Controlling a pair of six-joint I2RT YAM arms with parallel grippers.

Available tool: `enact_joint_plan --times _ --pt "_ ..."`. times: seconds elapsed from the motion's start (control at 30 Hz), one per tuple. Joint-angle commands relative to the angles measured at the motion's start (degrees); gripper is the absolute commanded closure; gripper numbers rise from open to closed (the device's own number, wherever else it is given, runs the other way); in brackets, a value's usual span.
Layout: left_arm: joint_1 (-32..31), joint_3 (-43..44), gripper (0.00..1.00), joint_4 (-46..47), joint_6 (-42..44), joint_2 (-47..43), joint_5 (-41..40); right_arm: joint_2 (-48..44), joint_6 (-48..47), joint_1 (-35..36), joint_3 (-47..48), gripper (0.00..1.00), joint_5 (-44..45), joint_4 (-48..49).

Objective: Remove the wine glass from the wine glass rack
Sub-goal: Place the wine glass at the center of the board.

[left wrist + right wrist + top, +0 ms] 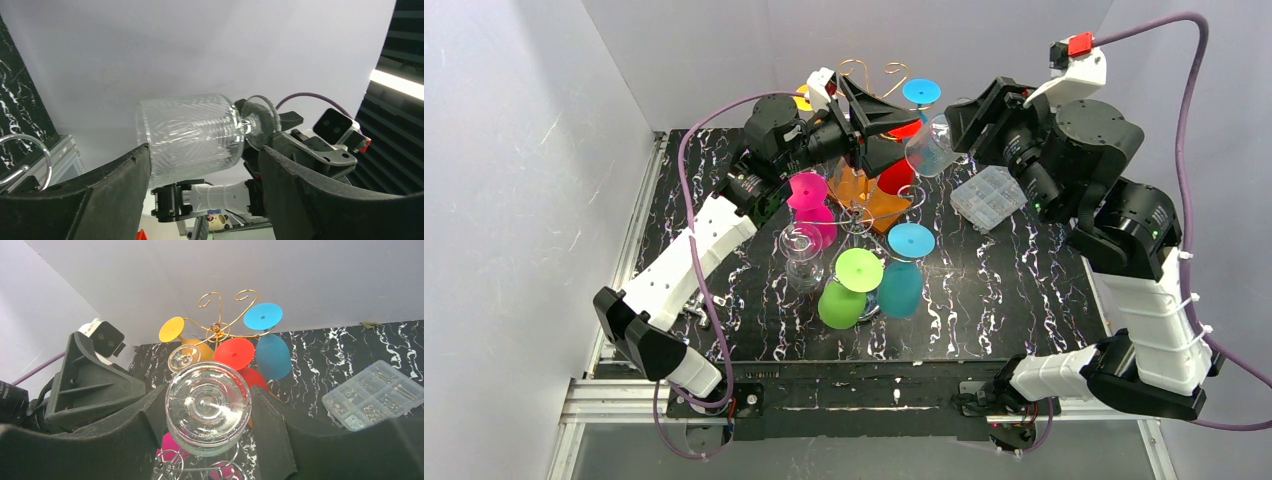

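R claw point(207, 392) is hugging the see-thru wine glass point(209, 407). One black finger sits on each side of the round foot, pressed right up to it. The glass lies on its side up in the air, w/ its round foot pointing back at the R arm. It's just to the right of the rack point(864, 72), apart from the curly gold wires.

L claw point(204, 150) is spread wide & holds nothing. Its tips are close by the glass; can't tell if they touch.

Other glasses hang on the rack, feet up: yellow glass point(171, 329), red glass point(234, 352) & blue glass point(263, 316) up top, pink glass point(807, 190) & green glass point(859, 270) lower down.

A clear box of tiny bits point(989, 197) sits on the black table point(1024, 290), near the R arm.
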Motion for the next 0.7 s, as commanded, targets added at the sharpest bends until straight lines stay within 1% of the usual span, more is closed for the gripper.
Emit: enact_joint_plan --times 0.0,0.13,0.33,0.4,0.67 --pt "-0.5 -0.4 0.25 5.5 -1.9 -3.7 1.5 -1.8 2.8 0.0 -2.2 0.61 -0.6 10.4" --pt "-0.7 -0.4 0.28 7.9 -3.1 -4.0 1.4 -2.3 4.3 0.0 -4.3 0.61 -1.2 12.6" --pt "-0.9 -1.6 0.37 12.5 -5.3 -5.5 0.2 -4.7 6.8 0.0 -9.5 0.61 -1.7 17.4" --pt "-0.9 -1.3 0.42 14.2 -5.9 -5.5 -0.1 -5.5 8.0 0.0 -11.1 0.61 -1.9 18.6" --pt "-1.0 0.1 0.56 19.7 -7.1 -5.7 -1.0 -6.8 11.4 0.0 -15.7 0.60 -4.0 23.0"
